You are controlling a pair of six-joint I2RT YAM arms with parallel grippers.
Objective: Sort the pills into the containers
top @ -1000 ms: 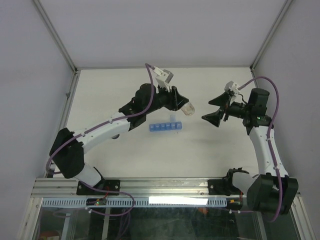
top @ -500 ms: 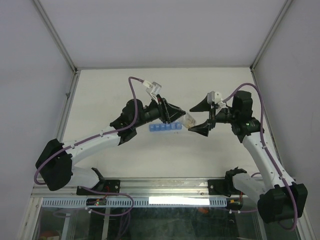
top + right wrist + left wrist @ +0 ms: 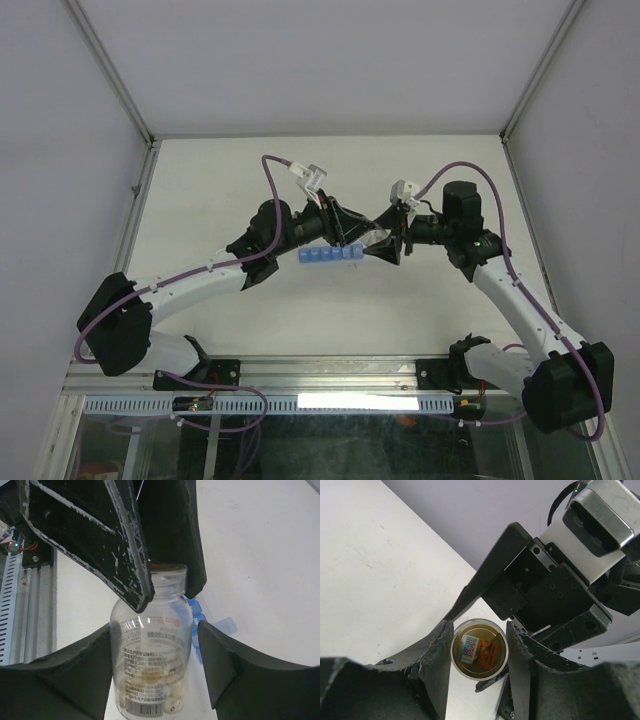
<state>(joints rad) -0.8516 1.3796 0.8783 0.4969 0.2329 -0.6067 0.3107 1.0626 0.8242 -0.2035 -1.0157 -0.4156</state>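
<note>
My left gripper (image 3: 367, 221) is shut on the neck of a small clear bottle (image 3: 150, 655), held in the air over the right end of the blue strip of containers (image 3: 330, 256). In the left wrist view the bottle (image 3: 479, 649) shows end-on between the left fingers (image 3: 437, 652). Pale tan pills (image 3: 170, 700) lie inside the bottle at the end away from the neck. My right gripper (image 3: 154, 627) stands round the bottle's body. Its left finger is at the glass, and a narrow gap shows at its right finger (image 3: 215, 650). Part of the blue containers (image 3: 197, 617) shows behind the bottle.
The white table (image 3: 250, 180) is boxed in by grey walls on three sides. An aluminium rail (image 3: 300, 375) runs along the near edge by the arm bases. One lid of the blue strip (image 3: 226, 625) stands open.
The right arm has swung left to the bottle and its jaws have narrowed round the bottle's body. The left arm brought the bottle over the strip's right end and has kept it there.
</note>
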